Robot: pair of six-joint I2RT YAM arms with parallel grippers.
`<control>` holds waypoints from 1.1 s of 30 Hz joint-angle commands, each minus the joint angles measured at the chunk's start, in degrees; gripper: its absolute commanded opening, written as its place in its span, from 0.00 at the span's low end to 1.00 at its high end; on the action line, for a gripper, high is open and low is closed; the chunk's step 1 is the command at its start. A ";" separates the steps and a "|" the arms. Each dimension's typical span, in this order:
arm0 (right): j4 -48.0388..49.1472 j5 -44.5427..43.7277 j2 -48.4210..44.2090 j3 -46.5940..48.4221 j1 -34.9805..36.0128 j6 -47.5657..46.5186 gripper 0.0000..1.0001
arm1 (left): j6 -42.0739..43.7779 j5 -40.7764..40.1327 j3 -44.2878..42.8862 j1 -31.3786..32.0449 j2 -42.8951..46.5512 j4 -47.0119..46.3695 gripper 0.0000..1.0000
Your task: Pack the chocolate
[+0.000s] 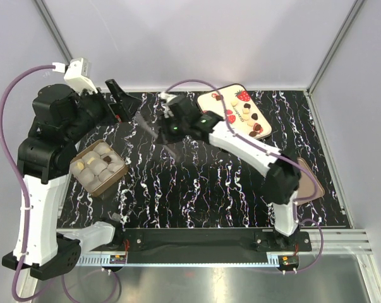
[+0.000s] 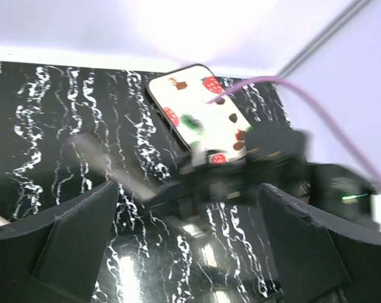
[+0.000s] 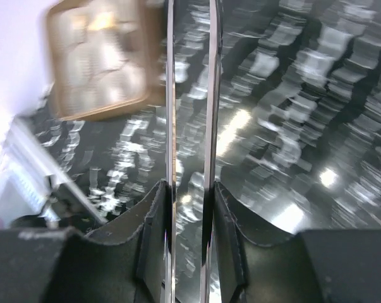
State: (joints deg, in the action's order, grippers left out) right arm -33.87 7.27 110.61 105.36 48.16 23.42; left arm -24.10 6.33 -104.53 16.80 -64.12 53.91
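Note:
Several dark and white chocolate pieces (image 1: 247,117) lie on a white tray printed with strawberries (image 1: 223,96) at the back right; the tray also shows in the left wrist view (image 2: 189,100). A brown box (image 1: 114,180) at the left holds several pale pieces (image 1: 96,165); it shows blurred in the right wrist view (image 3: 151,76). My right gripper (image 1: 167,130) is shut on metal tweezers (image 3: 171,95) over the middle of the table; their tips are blurred. My left gripper (image 1: 123,101) is open and empty, above the table at the back left.
A flat brown lid (image 1: 311,187) lies at the right, partly under my right arm. The table top (image 1: 196,189) is black with white veins, with grey walls behind and on both sides. My right arm (image 2: 272,164) crosses the left wrist view.

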 commanded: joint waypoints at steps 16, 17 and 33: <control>4.60 11.19 24.57 24.72 13.27 -5.58 0.32 | -4.38 11.25 9.87 -0.27 2.85 -7.41 0.99; 4.60 11.19 24.92 24.63 13.53 -5.58 0.32 | -4.47 11.51 10.31 -0.27 3.03 -7.94 0.99; 8.47 17.52 29.05 24.63 14.50 -5.05 0.33 | -4.99 11.52 14.71 -0.27 4.26 -10.14 0.99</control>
State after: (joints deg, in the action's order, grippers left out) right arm -29.54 22.52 139.22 127.48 61.87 19.03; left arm -28.82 16.29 -89.58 16.80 -61.01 47.29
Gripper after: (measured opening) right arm 0.374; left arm 0.988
